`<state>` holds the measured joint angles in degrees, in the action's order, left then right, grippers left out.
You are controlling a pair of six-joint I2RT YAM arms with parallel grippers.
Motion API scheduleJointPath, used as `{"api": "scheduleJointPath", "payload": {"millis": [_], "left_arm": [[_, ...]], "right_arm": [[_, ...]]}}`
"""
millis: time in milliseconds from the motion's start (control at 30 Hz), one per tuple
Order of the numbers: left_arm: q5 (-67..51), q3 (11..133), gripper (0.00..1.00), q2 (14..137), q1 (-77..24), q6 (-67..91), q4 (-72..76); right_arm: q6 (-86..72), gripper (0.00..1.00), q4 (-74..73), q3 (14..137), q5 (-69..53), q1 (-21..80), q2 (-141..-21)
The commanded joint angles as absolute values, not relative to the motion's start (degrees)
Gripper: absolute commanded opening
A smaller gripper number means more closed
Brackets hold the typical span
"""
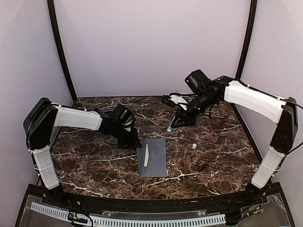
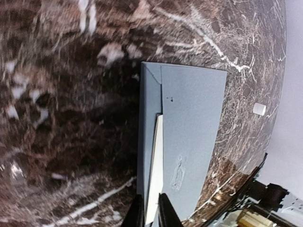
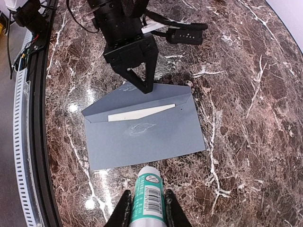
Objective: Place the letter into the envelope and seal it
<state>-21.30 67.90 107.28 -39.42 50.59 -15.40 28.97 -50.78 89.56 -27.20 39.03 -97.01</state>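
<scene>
Slate-blue paper, the envelope (image 1: pixel 156 158) lies flat on the marble table (image 1: pixel 94 161) between the arms. In the top view its long axis runs near-to-far, with the open flap pointing toward the left arm. The letter (image 3: pixel 142 112) sits inside, a cream sliver at the mouth. Thin, light and easily creased, the envelope would likely slide on polished stone, so it is best pinned at the flap edge. The left gripper (image 3: pixel 146 87) touches that flap, tips nearly together (whether nipping it, one cannot tell). The right gripper (image 3: pixel 147 210) clamps a glue stick (image 3: pixel 150 189)
</scene>
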Motion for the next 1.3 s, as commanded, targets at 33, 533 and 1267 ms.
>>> {"api": "scheduleJointPath", "payload": {"millis": [33, 533, 1267], "left_arm": [[-21.96, 64.70, 0.23, 102.19, -40.58, 53.66, -13.51], [-19.54, 87.08, 0.09, 108.54, -37.82, 27.36, -20.98], [-31.95, 94.33, 0.00, 128.41, -37.67, 29.20, -20.42]], "right_arm": [[29.12, 0.00, -50.31, 90.15, -28.01, 40.10, -97.30], [34.47, 0.00, -50.43, 87.47, -19.36, 44.83, -95.00], [40.82, 0.00, -49.27, 94.12, -13.16, 52.84, -109.12]]}}
